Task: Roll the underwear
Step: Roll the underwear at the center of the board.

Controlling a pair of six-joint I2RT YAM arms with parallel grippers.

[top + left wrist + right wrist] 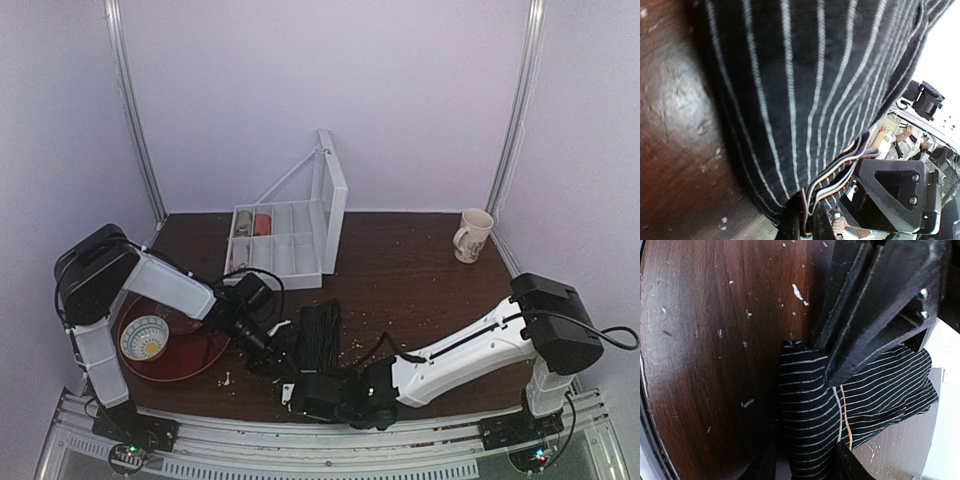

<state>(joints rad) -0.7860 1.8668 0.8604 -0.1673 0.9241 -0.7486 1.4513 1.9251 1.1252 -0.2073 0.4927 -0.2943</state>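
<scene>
The underwear [320, 335] is black with pale pinstripes and lies bunched in a narrow bundle at the front middle of the brown table. My left gripper [272, 345] is at its left side. In the left wrist view the fabric [805, 85] fills the frame, and the gripper [815, 226] is shut on the striped hem edge [850, 160]. My right gripper [308, 390] is at the bundle's near end. In the right wrist view its fingers [850, 465] flank the rolled fabric [807, 410] and grip it. The left gripper [880, 305] shows there too, pressed against the fabric.
A red tray [195, 355] holding a white bowl [145, 337] lies at the front left. A white compartment box [285, 250] with its lid raised stands at the back. A mug [472, 235] stands at the back right. Pale crumbs dot the table.
</scene>
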